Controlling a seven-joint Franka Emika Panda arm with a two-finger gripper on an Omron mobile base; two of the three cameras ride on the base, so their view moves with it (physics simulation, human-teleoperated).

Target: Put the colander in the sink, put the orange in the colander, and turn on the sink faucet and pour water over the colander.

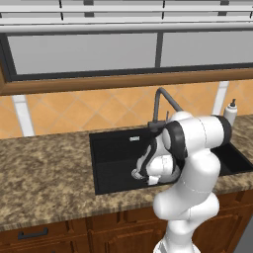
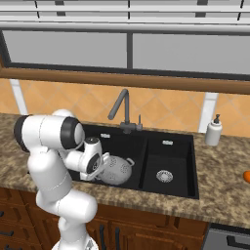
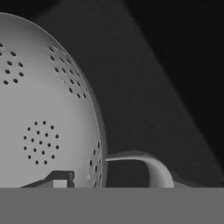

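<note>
Colander (image 2: 117,169) sits low in the large basin of the sink (image 2: 183,141), at centre-left of the right base frame, its bowl tipped toward the camera rather than level. Gripper (image 2: 103,163) is open at the colander's rim; in the hand frame one dark fingertip (image 3: 59,179) lies against the perforated inner wall at lower left, beside a side handle. Risk noted: releasing while the bowl is tilted could let it roll or settle on its side, leaving no upright cavity for the fruit. Orange (image 2: 247,176) lies at the far right edge of the right base frame, on the counter (image 2: 219,166), well apart. Sink faucet (image 2: 122,110) stands just behind, so a careless lift could strike its spout.
</note>
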